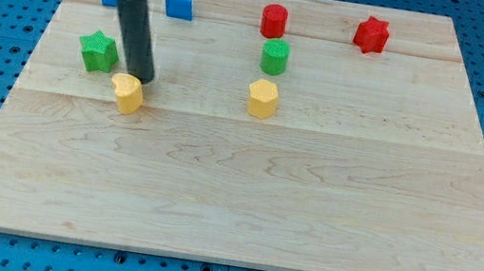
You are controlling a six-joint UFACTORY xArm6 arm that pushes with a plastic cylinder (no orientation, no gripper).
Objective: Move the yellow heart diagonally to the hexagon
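Camera view: yellow heart under my tip, orientation unclear.

my tip sitting just above yellow heart | green star crowding the heart's left | bare board lying between heart and yellow hexagon | green cylinder standing just above hexagon

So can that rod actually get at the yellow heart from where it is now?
Probably yes. My tip sits right at the yellow heart, on its upper edge in the view, with nothing between them. The green star stands off to the view's left, out of the way.
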